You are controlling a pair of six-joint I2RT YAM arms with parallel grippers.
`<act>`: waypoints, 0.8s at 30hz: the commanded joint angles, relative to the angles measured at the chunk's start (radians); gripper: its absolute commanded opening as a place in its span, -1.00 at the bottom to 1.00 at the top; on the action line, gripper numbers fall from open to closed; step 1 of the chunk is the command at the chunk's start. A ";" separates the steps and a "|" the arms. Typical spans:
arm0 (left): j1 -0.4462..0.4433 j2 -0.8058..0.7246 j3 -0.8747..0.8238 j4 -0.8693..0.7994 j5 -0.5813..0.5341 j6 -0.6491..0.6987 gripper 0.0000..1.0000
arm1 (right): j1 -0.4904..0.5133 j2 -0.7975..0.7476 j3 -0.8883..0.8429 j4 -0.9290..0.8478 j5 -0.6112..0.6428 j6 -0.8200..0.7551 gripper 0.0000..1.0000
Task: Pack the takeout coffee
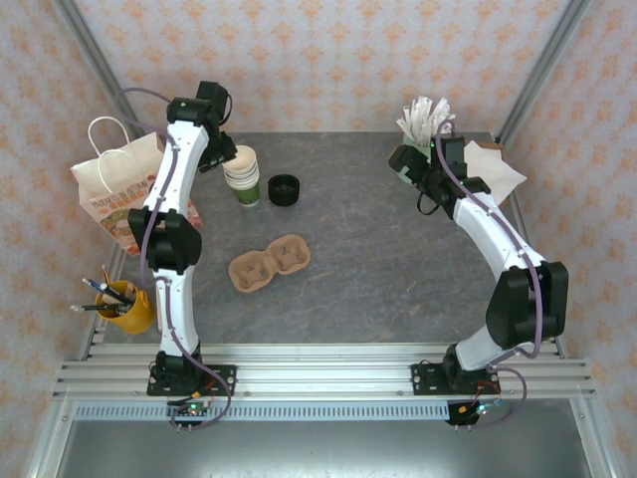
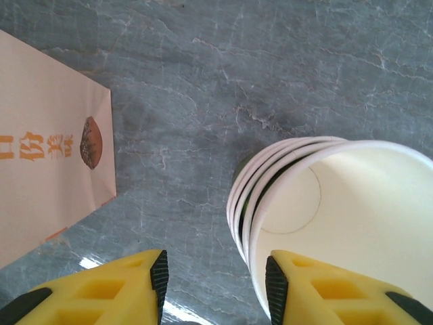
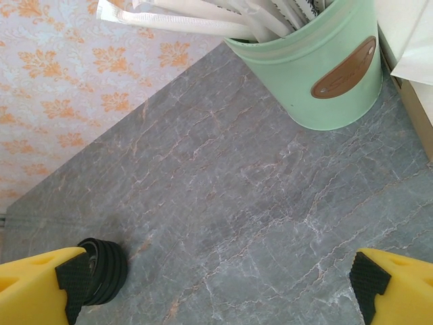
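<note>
Grey marbled table (image 1: 378, 259) stands inside walls (image 1: 328, 60) papered in an orange pattern.

**Left arm.** Left gripper (image 1: 227, 154) is at the cup stack (image 1: 242, 174), at the rear left of the table. In the left wrist view the left gripper (image 2: 216, 277) is partly open and astride the near rim of the top cup (image 2: 352, 203). One pad (image 2: 276, 288) lies over the cup mouth. The other pad (image 2: 160, 281) is outside the stack, with bare table between it and the rims. Nothing is clamped. Whether the inner pad touches the cup wall cannot be told. The top cup is nested upright in the stack and has no lid.

**Right arm.** Right gripper (image 1: 406, 164) is at the rear right, just beside the mint holder (image 3: 331, 74) of straws (image 3: 203, 13). Its jaws stand wide apart over bare table and hold nothing (image 3: 216, 284).

**Other items.**
- Black lids (image 1: 285, 189): stacked just right of the cup stack.
- Pulp tray (image 1: 270, 262): near mid-table, both wells vacant.
- Paper bag (image 1: 114, 189): at the left edge, behind the left arm.
- Napkins (image 1: 495, 167): in the rear right corner.
- Yellow pen cup (image 1: 134, 309): near left.
</note>
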 commanded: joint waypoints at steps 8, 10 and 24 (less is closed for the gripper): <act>0.001 0.040 0.023 -0.005 0.071 0.017 -0.15 | 0.006 0.010 0.023 -0.012 0.032 0.022 0.99; 0.000 0.044 0.022 -0.007 0.070 0.019 -0.25 | 0.007 0.011 0.021 -0.014 0.033 0.023 0.99; 0.000 0.023 0.023 -0.022 0.058 0.036 -0.61 | 0.013 0.011 0.020 -0.015 0.033 0.028 0.99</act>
